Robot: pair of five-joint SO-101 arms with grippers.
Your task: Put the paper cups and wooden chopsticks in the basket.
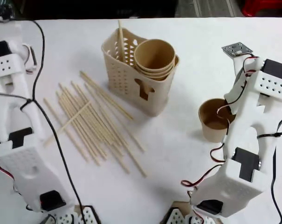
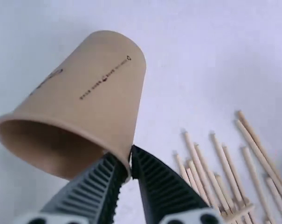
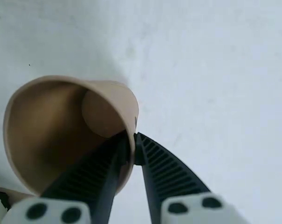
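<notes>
While left end effector [image 2: 130, 164] pinches one paper cup [image 2: 80, 100], right end effector [image 3: 133, 145] pinches another cup [image 3: 57, 126]; chopsticks [image 1: 92, 125] beside basket [image 1: 124, 81]

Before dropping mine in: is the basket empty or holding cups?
Holding cups: a nested stack of paper cups sits inside the basket, beside one chopstick standing in it.

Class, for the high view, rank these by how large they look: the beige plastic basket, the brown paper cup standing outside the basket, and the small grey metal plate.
1. Beige perforated plastic basket, plainly largest.
2. Brown paper cup.
3. Grey metal plate, plainly smallest.
</notes>
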